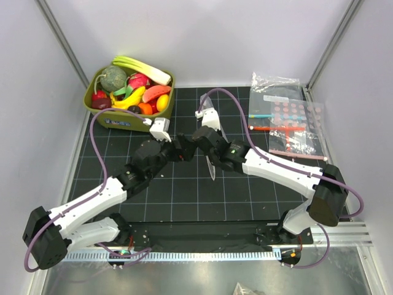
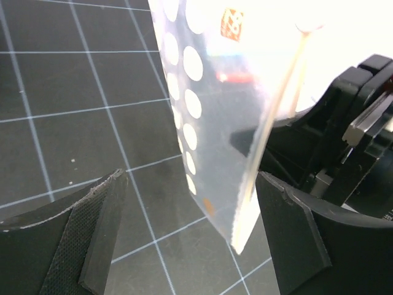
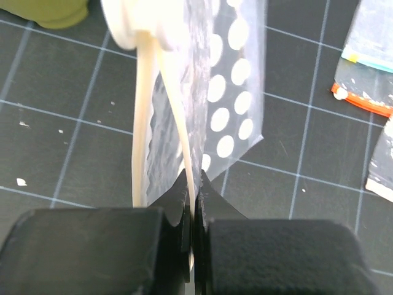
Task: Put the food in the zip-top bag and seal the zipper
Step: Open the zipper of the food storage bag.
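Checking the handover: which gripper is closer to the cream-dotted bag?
Right. The right gripper is shut on the bag; the left gripper is open, the bag still ahead of its fingertips.

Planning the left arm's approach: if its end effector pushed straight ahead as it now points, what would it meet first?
Most likely the cream-dotted bag, hanging ahead of the left end effector, pinched by the right end effector; depth is unclear.
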### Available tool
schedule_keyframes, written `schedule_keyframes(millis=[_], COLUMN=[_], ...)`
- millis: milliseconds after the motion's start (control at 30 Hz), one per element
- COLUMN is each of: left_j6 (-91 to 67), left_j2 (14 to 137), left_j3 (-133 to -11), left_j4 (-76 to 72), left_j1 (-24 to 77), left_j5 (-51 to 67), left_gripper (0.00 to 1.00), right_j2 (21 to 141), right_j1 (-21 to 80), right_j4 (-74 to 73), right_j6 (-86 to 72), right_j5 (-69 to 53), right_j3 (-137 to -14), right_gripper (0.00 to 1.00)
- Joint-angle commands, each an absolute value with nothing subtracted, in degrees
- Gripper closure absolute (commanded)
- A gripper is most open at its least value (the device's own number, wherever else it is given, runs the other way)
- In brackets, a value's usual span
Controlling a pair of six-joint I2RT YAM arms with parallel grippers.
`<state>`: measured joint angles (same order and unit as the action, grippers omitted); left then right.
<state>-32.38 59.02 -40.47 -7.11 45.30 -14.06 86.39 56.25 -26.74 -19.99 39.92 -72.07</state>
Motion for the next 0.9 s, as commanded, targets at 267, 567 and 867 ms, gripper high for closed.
schedule_keyframes(millis=[267, 567, 867], left_j6=[-31.73, -30.41, -30.06], left_j2=[62.4, 63.37, 66.79], left_j3=[-41.31, -41.48, -43.42], left_j4=[-13.36, -15.03, -13.01], left_j1=[45.18, 45.18, 45.18], left_j5=[-7.39, -4.4, -4.92], left_gripper=[0.14, 0.14, 0.18], right_j2=[80.51, 80.68, 80.07], right_j1=[51.24, 49.92, 49.48], right_j4=[-18.28, -16.96, -15.56], right_j6=[-21.27, -21.8, -22.32], right_j5=[24.71, 19.25, 16.26], right_j3=[-68.73, -68.12, -67.24], right_gripper=[0.99, 0.99, 0.99])
